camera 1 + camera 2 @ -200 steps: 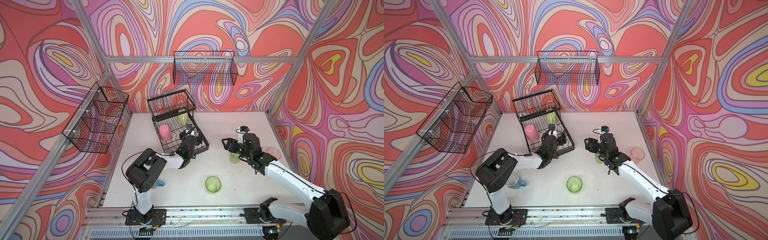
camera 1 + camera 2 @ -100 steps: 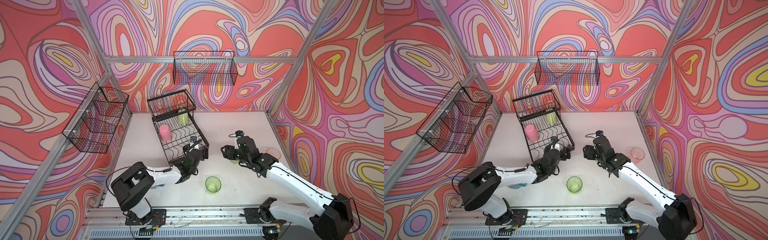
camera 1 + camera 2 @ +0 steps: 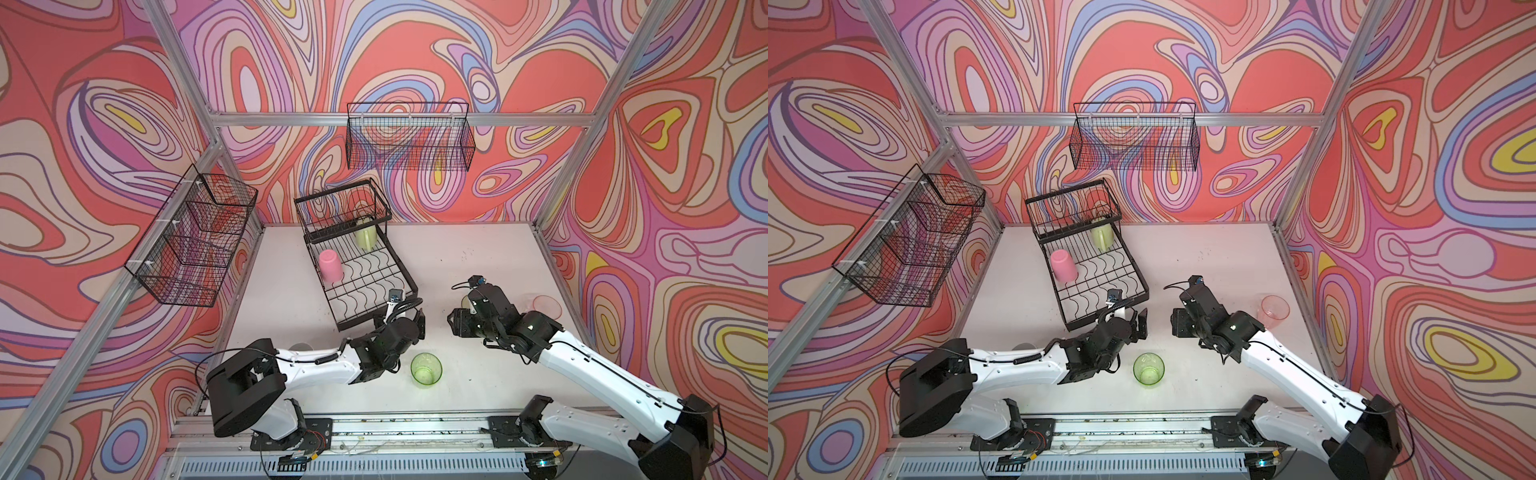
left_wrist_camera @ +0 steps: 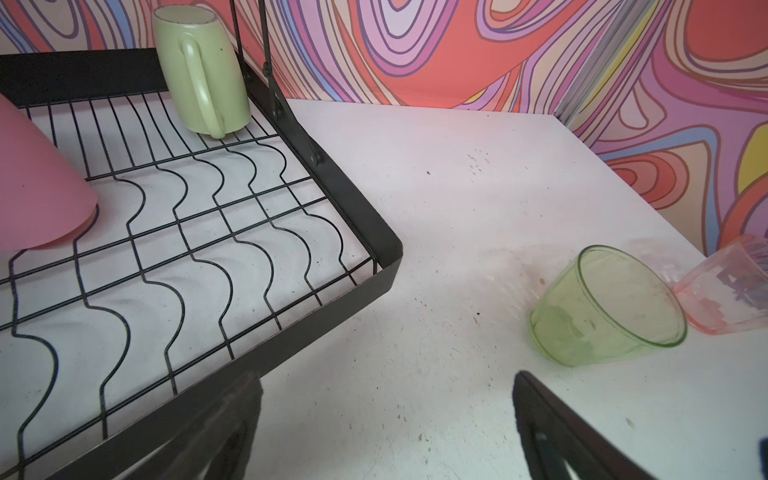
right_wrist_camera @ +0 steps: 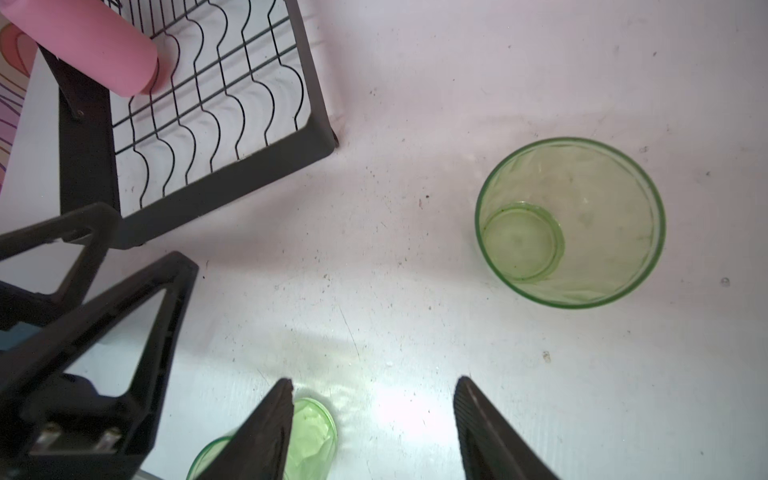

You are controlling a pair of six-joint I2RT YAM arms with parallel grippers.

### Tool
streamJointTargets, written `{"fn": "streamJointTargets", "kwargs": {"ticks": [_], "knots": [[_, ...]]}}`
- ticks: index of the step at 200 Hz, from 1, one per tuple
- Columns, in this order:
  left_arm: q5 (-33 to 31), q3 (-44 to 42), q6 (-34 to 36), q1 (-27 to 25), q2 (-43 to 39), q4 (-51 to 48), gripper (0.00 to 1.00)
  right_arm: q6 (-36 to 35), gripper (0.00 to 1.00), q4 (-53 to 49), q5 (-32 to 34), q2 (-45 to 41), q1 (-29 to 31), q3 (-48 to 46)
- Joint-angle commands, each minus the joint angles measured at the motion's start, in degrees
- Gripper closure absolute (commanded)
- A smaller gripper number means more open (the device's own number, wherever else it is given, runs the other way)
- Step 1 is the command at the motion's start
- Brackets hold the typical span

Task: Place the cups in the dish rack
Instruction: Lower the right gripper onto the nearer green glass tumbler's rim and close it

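Observation:
The black dish rack [image 3: 405, 286] [image 3: 1133, 286] holds an upturned opaque pink tumbler [image 3: 331, 266] [image 4: 37, 187] and a pale green mug [image 3: 365, 237] [image 4: 199, 70]. My left gripper [image 3: 405, 321] [image 4: 384, 419] hovers open and empty just off the rack's front corner. My right gripper [image 3: 457, 328] [image 5: 374, 415] is open above the table. A clear green tumbler [image 5: 311, 432] [image 4: 606, 307] sits beside one of its fingers [image 5: 266, 428], partly hidden. Another green tumbler [image 3: 426, 370] [image 5: 569, 224] stands upright between the two arms. A clear pink tumbler [image 3: 546, 306] [image 3: 1273, 311] stands by the right wall.
Fine-mesh black baskets hang on the left wall [image 3: 191, 237] and the back wall [image 3: 409, 137]. The left gripper's fingers [image 5: 124, 311] show close beside my right gripper. A metal rail [image 3: 374, 428] runs along the table's front edge.
The left gripper has pulled back off the rack toward the front of the table. The right gripper has come forward over bare table, its jaws narrowing.

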Motion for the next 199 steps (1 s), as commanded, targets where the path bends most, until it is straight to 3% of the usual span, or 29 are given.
{"fn": "streamJointTargets", "kwargs": {"ticks": [1, 68, 131, 199], "knots": [[-1.80, -0.59, -2.90, -0.58, -1.71, -5.33, 0.04, 2.43, 0.38, -4.43, 1.66, 0.43, 1.60, 1.07], [0.47, 3.40, -2.19, -1.03, -0.95, -11.05, 0.04, 3.60, 0.44, -10.86, 2.72, 5.12, 5.46, 3.87], [3.28, 2.69, -2.45, -1.57, -1.45, -12.91, 0.04, 7.72, 0.53, -13.13, 6.56, 0.94, 9.74, 2.18], [6.08, -0.14, -0.84, -1.79, -6.26, -16.58, 0.04, 9.09, 0.61, -13.67, 4.51, -1.42, 11.18, -0.33]]}}
